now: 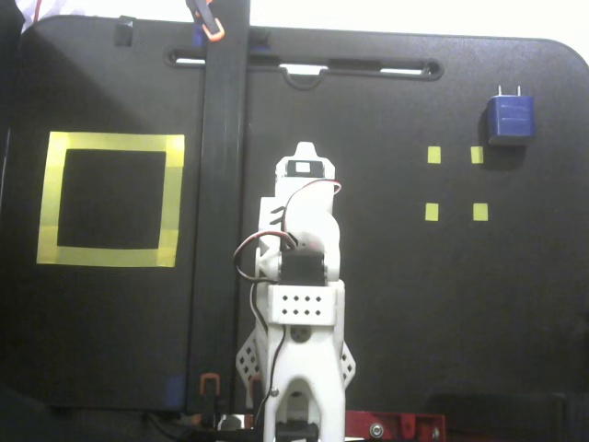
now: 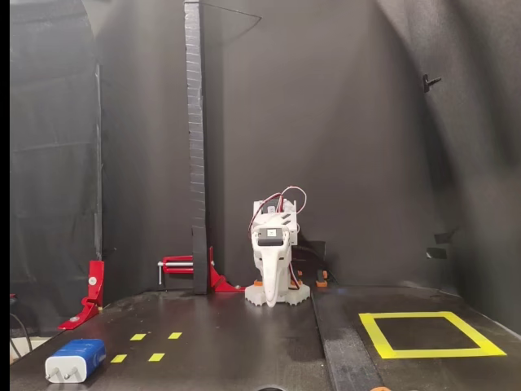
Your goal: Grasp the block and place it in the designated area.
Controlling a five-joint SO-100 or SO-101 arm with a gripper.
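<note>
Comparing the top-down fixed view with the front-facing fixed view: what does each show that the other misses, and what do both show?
Only the top-down fixed view clearly shows the table's slotted handle. Only the front-facing fixed view shows the dark backdrop. Both show the folded white arm, the blue block beside four small yellow squares, and the yellow square outline. The claw is shut.

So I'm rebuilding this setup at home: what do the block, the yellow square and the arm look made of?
The block looks like smooth, slightly glossy blue plastic with two pale prongs, possibly metal. The yellow square looks like flat matte tape strips laid on the dark table. The arm looks like white matte plastic, perhaps printed; that is a guess.
</note>
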